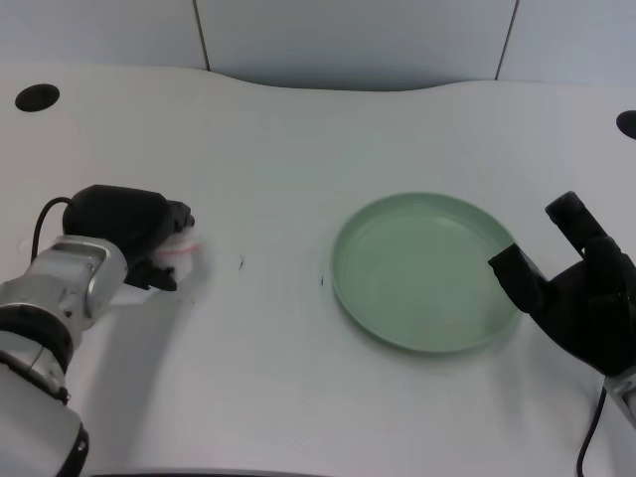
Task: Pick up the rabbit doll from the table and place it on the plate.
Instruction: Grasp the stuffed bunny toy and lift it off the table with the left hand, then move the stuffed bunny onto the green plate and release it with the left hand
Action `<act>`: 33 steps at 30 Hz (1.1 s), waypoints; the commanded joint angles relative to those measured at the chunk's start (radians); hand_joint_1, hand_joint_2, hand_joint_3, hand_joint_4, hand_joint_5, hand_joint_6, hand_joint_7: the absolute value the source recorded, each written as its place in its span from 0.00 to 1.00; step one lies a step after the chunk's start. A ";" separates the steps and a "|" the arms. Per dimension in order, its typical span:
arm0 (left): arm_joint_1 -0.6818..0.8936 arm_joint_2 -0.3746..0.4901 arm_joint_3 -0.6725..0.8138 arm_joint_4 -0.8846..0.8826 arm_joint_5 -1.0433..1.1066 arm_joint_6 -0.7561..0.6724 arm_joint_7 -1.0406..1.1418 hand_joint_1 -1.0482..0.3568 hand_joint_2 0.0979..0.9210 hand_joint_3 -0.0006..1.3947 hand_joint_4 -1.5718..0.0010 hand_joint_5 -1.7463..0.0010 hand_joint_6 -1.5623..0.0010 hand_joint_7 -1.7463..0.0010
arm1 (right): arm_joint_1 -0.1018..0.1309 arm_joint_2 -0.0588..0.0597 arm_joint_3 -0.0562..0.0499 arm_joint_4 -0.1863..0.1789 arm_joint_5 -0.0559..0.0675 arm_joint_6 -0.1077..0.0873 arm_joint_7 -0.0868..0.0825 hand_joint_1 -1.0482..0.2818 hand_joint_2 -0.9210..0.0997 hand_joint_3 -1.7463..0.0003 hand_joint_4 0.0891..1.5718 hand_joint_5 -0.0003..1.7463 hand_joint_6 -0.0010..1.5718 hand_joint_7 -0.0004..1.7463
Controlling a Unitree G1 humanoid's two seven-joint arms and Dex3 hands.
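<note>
Counter: white counter (298, 378) with a dark round hole (37, 97) at the far left corner; grey wall panels behind.
Plate: pale green plate (350, 298) right of centre, flat on the counter, nothing on it.
Left hand: black left hand (129, 224) at the left side of the counter, on a silver forearm (55, 298) entering from the lower left.
Fingers: fingers (164, 270) partly open, still closing around the doll.
Doll: white and pink doll (184, 250) mostly hidden inside the left hand; only a small part shows at the hand's right edge. Well apart from the plate. Whether it touches the counter cannot be told.
Marks: two small dark specks (240, 262) on the counter between hand and plate.
</note>
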 commanded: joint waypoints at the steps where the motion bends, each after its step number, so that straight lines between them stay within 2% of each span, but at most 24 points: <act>1: -0.005 0.010 -0.033 0.019 0.031 0.021 0.025 0.42 0.95 0.00 0.55 0.13 0.42 0.52 | 0.013 -0.009 -0.004 -0.013 0.004 -0.011 0.009 0.33 0.00 0.92 0.44 1.00 0.49 0.99; 2: -0.009 0.012 -0.026 0.019 0.022 0.012 0.015 0.41 0.96 0.00 0.54 0.12 0.44 0.47 | 0.013 -0.010 -0.004 -0.014 0.006 -0.005 0.006 0.33 0.00 0.92 0.44 1.00 0.49 0.99; 5: -0.020 0.017 -0.004 0.017 -0.002 -0.016 0.004 0.42 0.99 0.01 0.51 0.18 0.44 0.47 | 0.016 -0.007 -0.007 -0.022 0.012 0.011 -0.006 0.34 0.00 0.93 0.45 1.00 0.51 0.96; 10: -0.046 0.015 0.021 0.013 -0.031 -0.054 0.016 0.41 1.00 0.07 0.47 0.25 0.43 0.51 | 0.019 -0.004 -0.008 -0.026 0.012 0.006 -0.007 0.34 0.00 0.94 0.44 1.00 0.51 0.94; 11: -0.057 0.013 0.028 0.011 -0.037 -0.071 0.021 0.42 1.00 0.05 0.47 0.26 0.43 0.50 | 0.019 -0.005 -0.007 -0.025 0.010 0.006 -0.007 0.34 0.00 0.93 0.44 1.00 0.50 0.96; 13: -0.081 0.006 0.034 0.007 -0.043 -0.092 0.029 0.42 1.00 0.05 0.47 0.23 0.47 0.42 | 0.018 -0.005 -0.007 -0.023 0.008 0.002 -0.008 0.34 0.00 0.93 0.44 1.00 0.50 0.98; 14: -0.091 0.004 0.033 0.006 -0.043 -0.097 0.031 0.41 1.00 0.07 0.48 0.20 0.50 0.34 | 0.017 -0.005 -0.007 -0.022 0.007 -0.001 -0.008 0.34 0.00 0.93 0.44 1.00 0.50 0.98; 16: -0.098 0.002 0.031 0.007 -0.044 -0.100 0.033 0.40 1.00 0.08 0.48 0.17 0.53 0.29 | 0.017 -0.004 -0.007 -0.022 0.006 -0.005 -0.009 0.34 0.00 0.93 0.44 1.00 0.50 0.98; 19: -0.136 -0.009 0.041 0.001 -0.059 -0.144 0.035 0.40 1.00 0.08 0.48 0.17 0.53 0.27 | 0.013 -0.006 -0.008 -0.015 0.011 0.010 -0.002 0.34 0.00 0.93 0.45 1.00 0.52 0.91; 20: -0.150 -0.014 0.043 -0.002 -0.062 -0.163 0.043 0.40 1.00 0.08 0.48 0.16 0.53 0.25 | 0.012 -0.005 -0.009 -0.013 0.011 0.008 -0.001 0.34 0.00 0.93 0.45 1.00 0.52 0.90; 21: -0.157 -0.017 0.043 -0.003 -0.063 -0.174 0.048 0.40 1.00 0.07 0.48 0.13 0.55 0.20 | 0.012 -0.005 -0.009 -0.013 0.011 0.005 -0.001 0.34 0.00 0.93 0.45 1.00 0.52 0.91; 23: -0.175 -0.026 0.048 -0.005 -0.067 -0.197 0.054 0.41 1.00 0.07 0.49 0.11 0.57 0.15 | 0.011 -0.005 -0.009 -0.012 0.009 0.001 -0.002 0.34 0.00 0.93 0.45 1.00 0.52 0.91; 24: -0.187 -0.037 0.055 -0.007 -0.075 -0.213 0.051 0.39 1.00 0.08 0.50 0.05 0.59 0.08 | 0.012 -0.005 -0.008 -0.013 0.006 0.000 -0.006 0.34 0.00 0.92 0.45 1.00 0.51 0.94; 25: -0.196 -0.044 0.059 -0.009 -0.080 -0.225 0.048 0.39 1.00 0.08 0.50 0.03 0.60 0.05 | 0.012 -0.005 -0.007 -0.014 0.005 0.000 -0.008 0.34 0.00 0.92 0.45 1.00 0.50 0.97; 28: -0.213 -0.064 0.077 -0.011 -0.103 -0.268 0.024 0.40 1.00 0.06 0.50 0.00 0.61 0.02 | 0.015 -0.004 -0.004 -0.021 0.000 -0.009 -0.015 0.33 0.00 0.91 0.45 1.00 0.50 1.00; 31: -0.226 -0.088 0.073 -0.014 -0.107 -0.290 0.021 0.39 1.00 0.07 0.50 0.00 0.61 0.01 | 0.013 -0.003 -0.005 -0.017 0.003 -0.004 -0.011 0.33 0.00 0.92 0.45 1.00 0.50 0.97; 33: -0.232 -0.121 0.077 -0.016 -0.115 -0.309 0.010 0.38 1.00 0.10 0.49 0.00 0.62 0.01 | 0.009 -0.006 -0.002 -0.007 0.000 -0.013 0.008 0.33 0.00 0.91 0.45 1.00 0.50 0.97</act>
